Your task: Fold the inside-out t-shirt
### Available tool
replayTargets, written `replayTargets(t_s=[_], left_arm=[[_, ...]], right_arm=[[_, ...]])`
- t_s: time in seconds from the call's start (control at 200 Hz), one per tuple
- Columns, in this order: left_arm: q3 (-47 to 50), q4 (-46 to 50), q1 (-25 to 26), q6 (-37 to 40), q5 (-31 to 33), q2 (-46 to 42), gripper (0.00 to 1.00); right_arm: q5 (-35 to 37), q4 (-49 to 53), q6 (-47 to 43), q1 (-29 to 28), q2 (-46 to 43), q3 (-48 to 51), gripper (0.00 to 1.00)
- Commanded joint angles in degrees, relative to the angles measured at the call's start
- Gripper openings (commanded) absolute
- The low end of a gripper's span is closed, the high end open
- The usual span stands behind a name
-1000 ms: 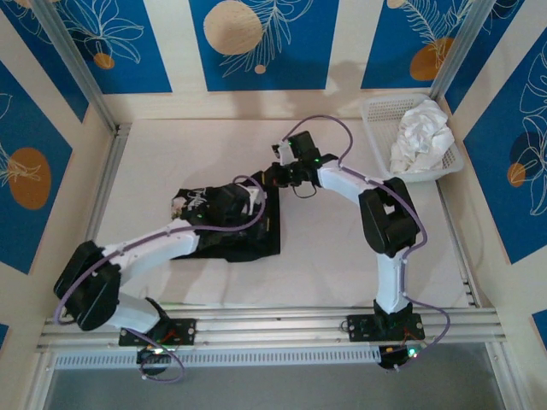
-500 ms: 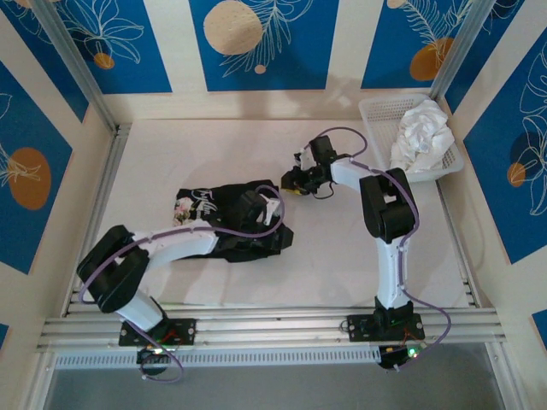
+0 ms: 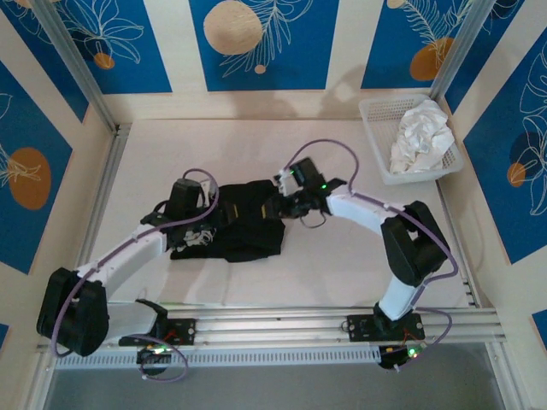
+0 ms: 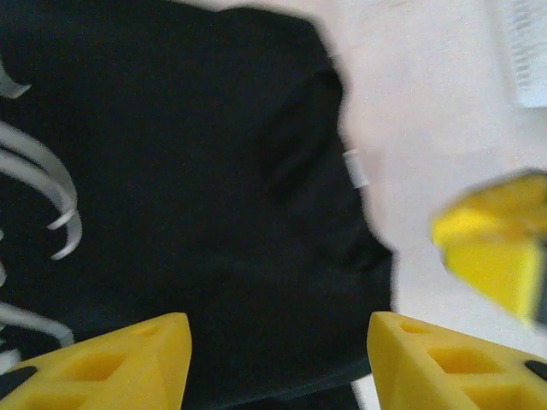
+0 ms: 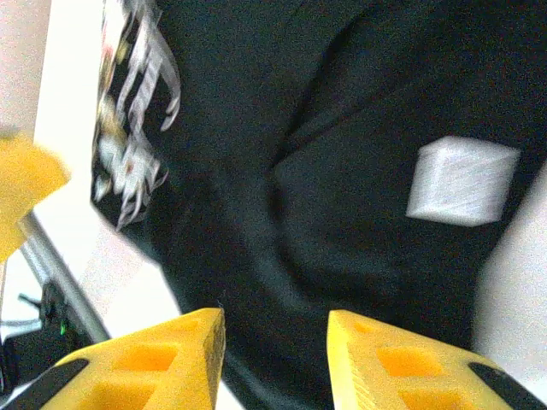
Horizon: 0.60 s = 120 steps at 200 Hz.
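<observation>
The inside-out t-shirt (image 3: 235,224) lies as a compact black bundle mid-table, with white print at its left end (image 3: 197,237). My left gripper (image 3: 193,215) hovers over that left end, open; in the left wrist view its yellow fingers (image 4: 128,363) stand wide apart above the t-shirt (image 4: 188,196) with nothing between them. At the right end my right gripper (image 3: 278,207) is open too. In the right wrist view its fingertips (image 5: 171,359) frame the t-shirt (image 5: 325,171), where a white label (image 5: 462,182) shows.
A white basket (image 3: 376,115) holding a crumpled white garment (image 3: 421,137) stands at the back right. Bare white table (image 3: 342,256) surrounds the bundle. Aluminium rails run along the near edge (image 3: 273,323) and the left side (image 3: 107,184).
Both grippers went from shut to open. The left gripper swung from the shirt's right part back to its left end. The right gripper moved across to the right end. The bundle now lies flatter.
</observation>
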<state>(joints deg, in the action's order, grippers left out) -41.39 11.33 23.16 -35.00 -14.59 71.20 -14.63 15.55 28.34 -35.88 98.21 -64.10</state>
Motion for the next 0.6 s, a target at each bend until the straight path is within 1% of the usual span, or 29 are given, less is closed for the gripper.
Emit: replayTargets(t_s=[0.0,0.155,0.235,0.32,0.4,0.5,0.56,0.595], left_arm=[[1.1,3.0,-1.9,1.2,-1.5,1.3,0.54],[4.9,1.4,-2.1,1.9,-2.5,4.1,0.5],[7.3,0.9,-2.1,1.5,-4.2,4.6,0.47],[10.2,1.0,-2.1,1.1,-5.4,3.4,0.46],[12.8,1.7,-2.1,0.9,-5.2,1.3,0.46],[14.5,3.1,-2.1,0.7,-4.5,-1.7,0.46],[14.8,3.1,-2.1,0.7,-4.7,-3.3,0.48],[14.5,3.3,-2.1,0.9,-4.5,-4.2,0.51]], right_arm=[[2.1,-3.0,3.1,-4.7,2.0,0.8,0.36],[2.8,-2.1,4.3,-7.1,6.7,0.6,0.32],[4.0,0.0,4.4,-7.9,7.2,1.5,0.29],[5.4,2.8,4.4,-8.2,6.5,3.4,0.25],[6.4,5.2,4.6,-8.2,5.6,5.7,0.21],[7.8,7.8,4.7,-8.2,3.4,8.3,0.19],[9.4,9.4,4.1,-8.2,1.8,9.1,0.18],[10.6,10.6,3.4,-8.0,0.9,8.9,0.18]])
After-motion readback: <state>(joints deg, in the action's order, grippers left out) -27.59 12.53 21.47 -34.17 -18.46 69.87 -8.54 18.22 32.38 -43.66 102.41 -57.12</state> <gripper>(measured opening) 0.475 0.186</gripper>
